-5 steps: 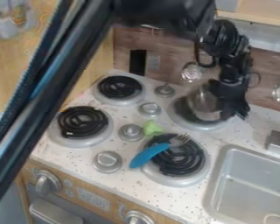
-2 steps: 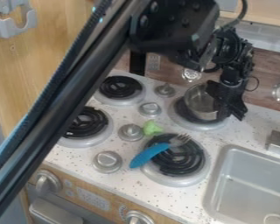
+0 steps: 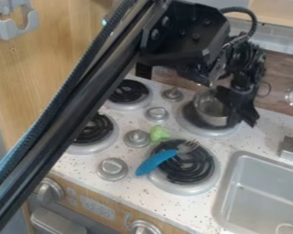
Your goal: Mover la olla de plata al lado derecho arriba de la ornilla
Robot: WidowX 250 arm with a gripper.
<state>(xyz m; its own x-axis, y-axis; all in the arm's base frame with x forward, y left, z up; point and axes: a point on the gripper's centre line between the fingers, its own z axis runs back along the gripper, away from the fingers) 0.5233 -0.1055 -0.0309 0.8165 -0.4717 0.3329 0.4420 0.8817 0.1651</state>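
Silver pot [image 3: 208, 109], shown at the far right burner [image 3: 201, 131] of the stove top on a speckled bench [image 3: 137, 192]. Near: a blue-handled fork [image 3: 156, 162] lies across the near right burner [image 3: 195, 172], tines resting over its coil; a green toy [image 3: 159, 133] lies by that burner's edge. Far: the pot overlaps the back burner's coil, mouth upward. Progress, as I judge it: the pot is at a burner on the right, so the move looks nearly complete. Left to do are settling its base, whose contact I cannot make out, and leaving it free. Pose: the black arm [image 3: 82, 98] slants from the lower left foreground to the top, bending over to a lowered wrist [image 3: 242, 59]. Beneath, the gripper [image 3: 244, 118] points downward at the pot's right side; whether its jaws are apart, together or clamped on the rim, I cannot tell.
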